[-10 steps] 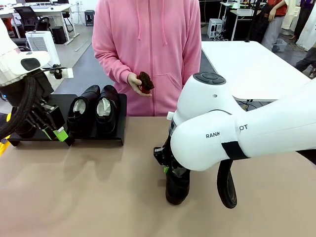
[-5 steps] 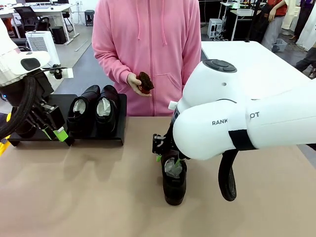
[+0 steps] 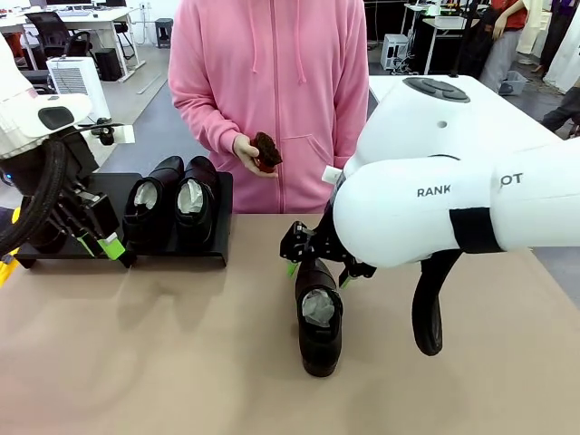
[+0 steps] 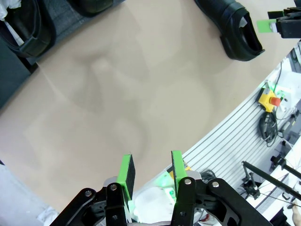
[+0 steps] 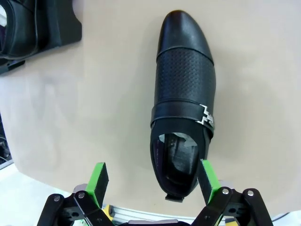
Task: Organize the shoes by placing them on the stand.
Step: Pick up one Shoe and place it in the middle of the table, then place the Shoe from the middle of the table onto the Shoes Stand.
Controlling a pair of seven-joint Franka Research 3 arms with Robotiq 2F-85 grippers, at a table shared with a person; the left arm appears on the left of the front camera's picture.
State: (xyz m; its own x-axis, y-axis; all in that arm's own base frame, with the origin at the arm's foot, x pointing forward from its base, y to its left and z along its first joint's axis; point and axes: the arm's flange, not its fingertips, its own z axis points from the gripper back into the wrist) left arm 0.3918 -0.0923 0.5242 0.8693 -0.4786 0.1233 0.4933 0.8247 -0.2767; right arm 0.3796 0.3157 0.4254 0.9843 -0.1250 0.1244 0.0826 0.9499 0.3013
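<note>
Right tool (image 5: 153, 181) hangs with its green pads spread wide, one on each side of the heel of a black dress shoe (image 5: 183, 103), touching neither side. That shoe lies flat on the tan worktop (image 3: 163, 344), near the middle and slightly toward the robot's edge, its toe pointing away from that edge in the front view. It has a perforated vamp, a strap with a small metal buckle, and white paper stuffing in its opening.

Left tool (image 4: 150, 172) sits high over the worktop near the left edge, beside the stand (image 3: 109, 186); its green pads stand partly apart with nothing between them.

On the matte-black stand at the far left corner of the worktop, two more black shoes (image 3: 172, 204) sit side by side, touching, on its right end, each stuffed with white paper.

At the far edge stands a person in a pink hoodie (image 3: 272, 100), whose hand (image 3: 246, 152) holds a small brown brush (image 3: 267, 149) above the worktop.
</note>
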